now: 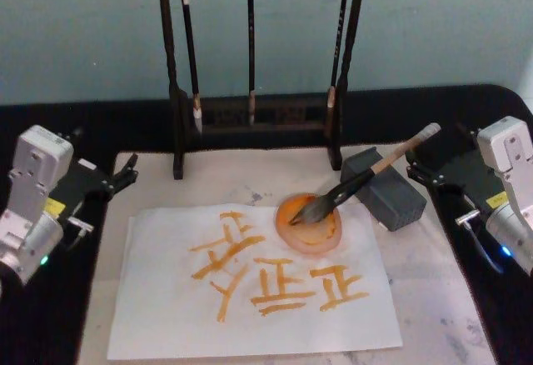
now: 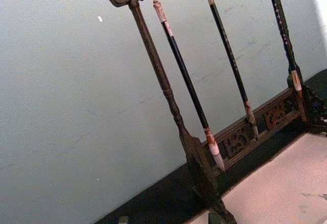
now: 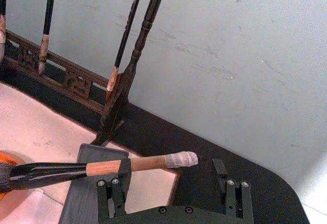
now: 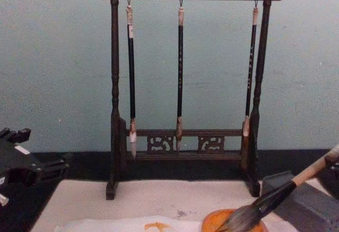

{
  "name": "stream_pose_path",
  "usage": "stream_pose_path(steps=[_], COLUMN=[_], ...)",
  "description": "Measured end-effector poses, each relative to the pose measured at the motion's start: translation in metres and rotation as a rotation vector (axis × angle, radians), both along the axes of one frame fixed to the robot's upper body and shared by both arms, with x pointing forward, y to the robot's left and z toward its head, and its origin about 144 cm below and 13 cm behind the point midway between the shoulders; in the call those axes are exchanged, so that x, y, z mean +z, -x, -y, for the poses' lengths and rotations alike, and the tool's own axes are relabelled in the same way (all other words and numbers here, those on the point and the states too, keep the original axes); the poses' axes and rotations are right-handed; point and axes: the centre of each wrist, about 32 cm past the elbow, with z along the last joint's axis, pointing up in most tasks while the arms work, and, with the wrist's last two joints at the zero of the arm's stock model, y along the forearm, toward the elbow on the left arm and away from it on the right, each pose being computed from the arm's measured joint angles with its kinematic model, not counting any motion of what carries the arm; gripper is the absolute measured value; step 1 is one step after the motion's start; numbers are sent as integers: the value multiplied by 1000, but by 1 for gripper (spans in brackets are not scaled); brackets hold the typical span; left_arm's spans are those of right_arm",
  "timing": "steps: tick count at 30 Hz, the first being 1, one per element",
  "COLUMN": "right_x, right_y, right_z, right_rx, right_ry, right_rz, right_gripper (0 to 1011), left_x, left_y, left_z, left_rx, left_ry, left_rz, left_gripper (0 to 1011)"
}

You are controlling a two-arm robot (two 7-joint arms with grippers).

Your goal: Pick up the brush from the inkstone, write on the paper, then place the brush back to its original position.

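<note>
The brush (image 1: 366,177) lies tilted, its tan handle propped on the dark grey inkstone (image 1: 396,202) and its bristles resting in a round orange dish (image 1: 310,230). The same brush (image 3: 102,166) shows in the right wrist view, and the brush (image 4: 275,197) in the chest view. The white paper (image 1: 166,298) lies in front and bears several orange strokes. My right gripper (image 1: 429,165) stands open at the handle's end, apart from it. In the right wrist view the right gripper (image 3: 171,175) has its jaws wide, with the handle beyond them. My left gripper (image 1: 108,163) stays open at the mat's left edge.
A dark wooden rack (image 1: 250,123) holding three thin brushes stands at the back of the table. A cream mat (image 1: 433,298) lies under the paper and dish. Black tabletop (image 1: 500,332) flanks both sides of the mat.
</note>
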Motion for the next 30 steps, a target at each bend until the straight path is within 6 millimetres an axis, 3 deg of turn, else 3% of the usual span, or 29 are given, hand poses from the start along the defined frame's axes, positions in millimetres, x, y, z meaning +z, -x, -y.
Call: stream_pose_path(steps=[30], right_x=[0], right_y=[0], right_z=[0], right_rx=[-1], right_ry=[0], right_rz=[1], right_gripper=[1000], left_x=[0], left_y=[0], left_z=[0], left_rx=[0], left_ry=[0], left_rz=[0], left_gripper=[1010])
